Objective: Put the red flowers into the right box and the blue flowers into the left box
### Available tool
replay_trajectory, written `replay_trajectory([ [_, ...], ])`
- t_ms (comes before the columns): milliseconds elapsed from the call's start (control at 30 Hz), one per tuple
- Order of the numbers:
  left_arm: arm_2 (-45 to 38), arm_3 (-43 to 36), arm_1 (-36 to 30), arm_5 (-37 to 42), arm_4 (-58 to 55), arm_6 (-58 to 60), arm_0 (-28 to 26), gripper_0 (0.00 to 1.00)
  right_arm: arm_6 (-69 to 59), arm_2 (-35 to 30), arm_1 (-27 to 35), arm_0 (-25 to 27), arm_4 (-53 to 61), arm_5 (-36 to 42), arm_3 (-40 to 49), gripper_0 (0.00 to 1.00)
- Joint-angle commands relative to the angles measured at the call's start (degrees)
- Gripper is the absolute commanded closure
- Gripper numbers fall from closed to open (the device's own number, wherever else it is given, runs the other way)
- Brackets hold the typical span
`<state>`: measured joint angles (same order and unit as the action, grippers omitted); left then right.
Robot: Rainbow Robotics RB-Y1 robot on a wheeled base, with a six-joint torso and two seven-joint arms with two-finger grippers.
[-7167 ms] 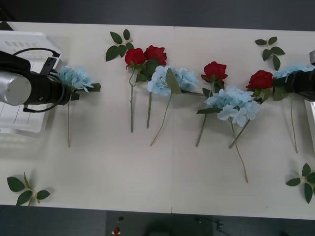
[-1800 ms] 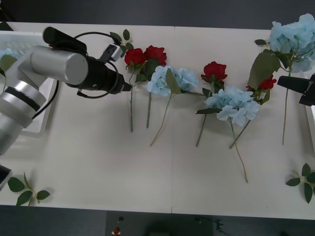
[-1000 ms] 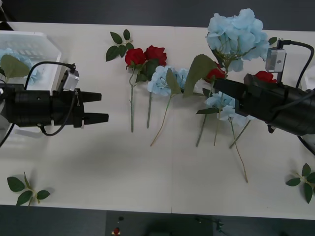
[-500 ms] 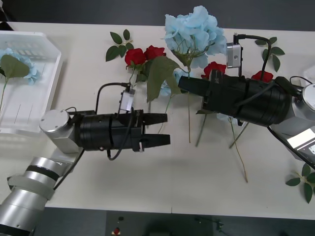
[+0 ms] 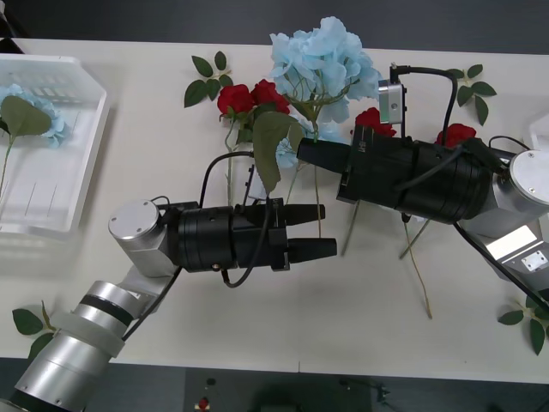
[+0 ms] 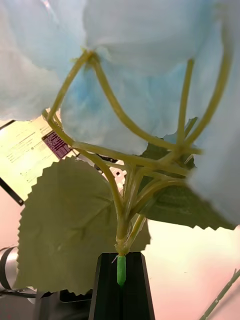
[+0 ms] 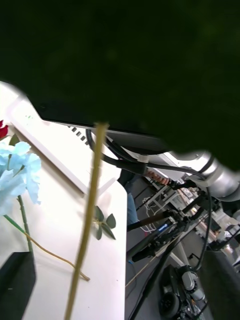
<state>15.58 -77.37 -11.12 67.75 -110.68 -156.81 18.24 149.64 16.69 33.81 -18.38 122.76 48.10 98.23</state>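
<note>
- Right gripper [image 5: 302, 154] is hovering over the middle of the worktop [image 5: 171, 154], nearer its far edge, fingers pinched together on the stem of a blue flower [image 5: 324, 62].
- In the right wrist view the same blue flower [image 6: 150, 65] is sitting just above the closed black fingers [image 6: 120, 290], with the green stem tip clamped between them and a large serrated leaf [image 6: 70, 225] hanging to one side.
- The held bloom is riding above the table, overlapping the flowers lying beneath it; its stem is hanging down past the gripper.
- Left gripper [image 5: 326, 231] is reaching across the middle of the worktop, pointing toward the right arm, its two black fingers spread apart and holding nothing.
- The hanging stem [image 7: 87, 220] is crossing the left wrist view between that arm's fingers; whether they are touching it, I cannot tell.
- Left box [image 5: 81, 184] is sitting at the far left corner of the worktop with one blue flower [image 5: 30, 116] lying inside.
- Red flowers [image 5: 250, 97] are lying along the far edge: two side by side left of centre, one [image 5: 375, 120] behind the right arm, one [image 5: 455, 135] further right.
- Leaf sprigs [image 5: 43, 330] are lying at the near left corner.
</note>
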Motion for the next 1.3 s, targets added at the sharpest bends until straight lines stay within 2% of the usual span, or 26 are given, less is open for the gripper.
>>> replay_trajectory([
  [33, 1.30, -1.12, 0.75, -2.79, -0.06, 1.81, 1.01, 0.92, 0.57, -0.35, 0.03, -2.10, 0.29, 0.51, 1.96, 1.00],
  [67, 1.47, -1.12, 0.75, -3.50, -0.15, 1.81, 0.92, 1.00, 0.57, -0.35, 0.03, -2.19, 0.37, 0.68, 1.96, 1.00],
  [667, 1.47, -1.21, -0.66, -6.05, -1.38, 1.81, 1.62, 1.00, -0.05, -0.35, 0.20, -1.93, 1.87, 1.03, 1.96, 1.00],
  [700, 1.47, -1.12, -0.75, -6.05, -1.56, 1.81, 1.62, 1.00, -0.14, -0.43, 0.20, -1.93, 2.04, 1.12, 1.87, 0.93],
  [733, 1.03, -1.21, -1.10, -6.13, -1.82, 1.81, 1.80, 1.00, -0.31, -0.35, 0.20, -1.75, 2.39, 1.03, 1.87, 0.52],
  [767, 0.86, -1.21, -1.18, -6.13, -1.91, 1.81, 1.88, 1.00, -0.49, -0.35, 0.29, -1.66, 2.39, 1.03, 1.87, 0.35],
  [800, 0.50, -1.21, -1.71, -6.13, -2.26, 1.81, 1.97, 1.00, -0.57, -0.35, 0.38, -1.58, 2.39, 0.95, 1.87, 0.06],
  [833, 0.24, -1.12, -2.24, -6.13, -2.70, 1.81, 2.15, 1.00, -0.75, -0.35, 0.38, -1.49, 2.48, 0.95, 1.96, 0.00],
  [967, -1.17, -1.21, -5.14, -5.78, -6.13, 1.81, 2.68, 1.00, -1.19, -0.35, 0.56, -1.49, 2.57, 0.86, 1.96, 0.00],
  [1167, -4.33, -1.21, -13.58, -5.43, -12.90, 1.81, 3.47, 1.00, -1.63, -0.43, 0.73, -1.40, 2.66, 0.68, 1.96, 0.00],
  [1300, -11.98, -1.12, -20.26, -5.78, -9.64, 1.81, 4.34, 1.00, -2.51, -0.35, 1.87, -1.40, 2.75, -0.20, 1.96, 0.00],
])
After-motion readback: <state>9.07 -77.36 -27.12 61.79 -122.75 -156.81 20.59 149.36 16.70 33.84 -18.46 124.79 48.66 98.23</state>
